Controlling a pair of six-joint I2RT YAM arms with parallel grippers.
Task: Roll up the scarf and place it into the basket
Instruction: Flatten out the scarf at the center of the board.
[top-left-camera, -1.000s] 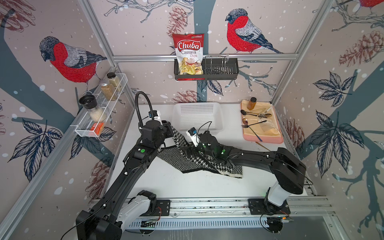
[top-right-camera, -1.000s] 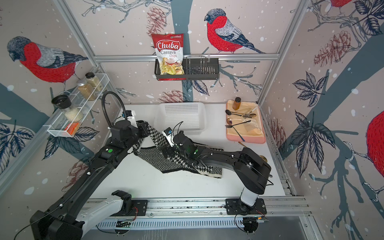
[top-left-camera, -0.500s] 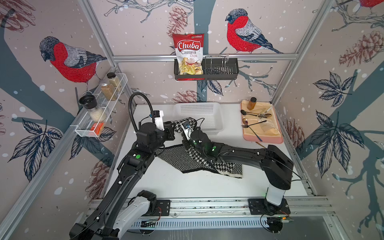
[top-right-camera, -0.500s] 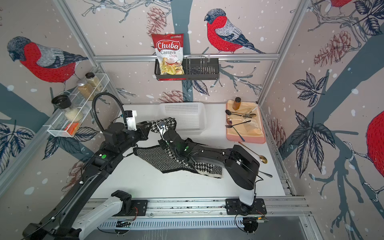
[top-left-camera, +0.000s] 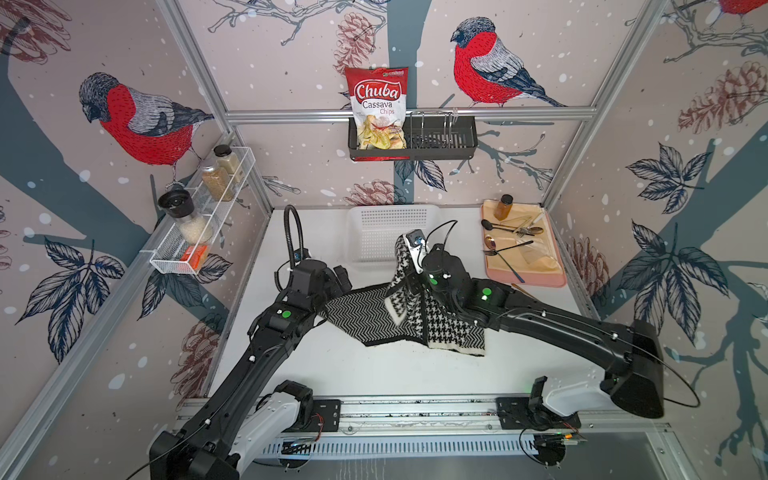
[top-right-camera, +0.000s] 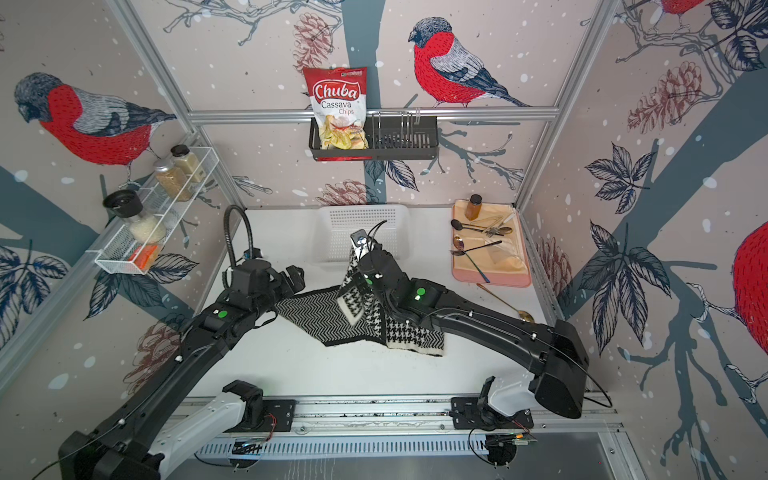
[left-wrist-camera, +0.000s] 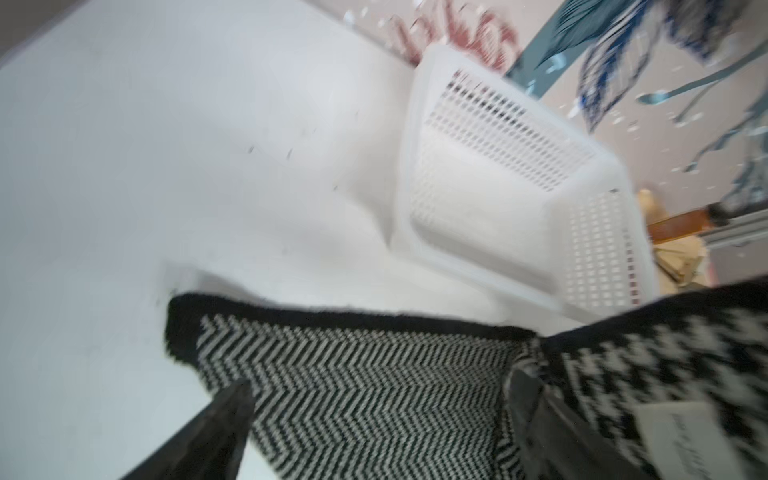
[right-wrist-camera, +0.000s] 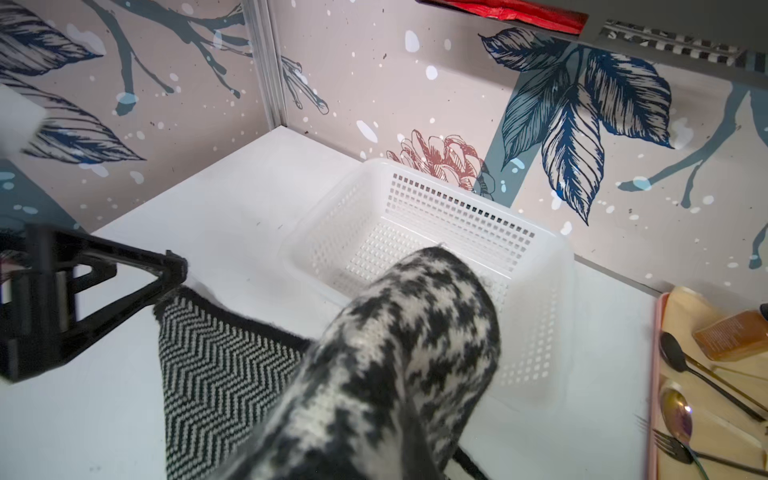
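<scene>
Right wrist: scarf (right-wrist-camera: 399, 353) fills foreground, partly covering basket (right-wrist-camera: 457, 212) near wall.

A red Chuba cassava chips bag (top-left-camera: 378, 108) stood in a black wire rack (top-left-camera: 440, 141) on the back wall. On a side wall, a white wire mesh shelf (top-left-camera: 172, 271) carried two brown spice jars (top-left-camera: 216, 178), a black-capped clear grinder (top-left-camera: 183, 216) and a small orange box (top-left-camera: 195, 255). On the white surface (top-left-camera: 374, 374), a pink tray (top-left-camera: 528, 279) held an amber bottle (top-left-camera: 504, 208) and loose cutlery (top-left-camera: 487, 225); a gold spoon (top-right-camera: 524, 316) lay just beside it.
</scene>
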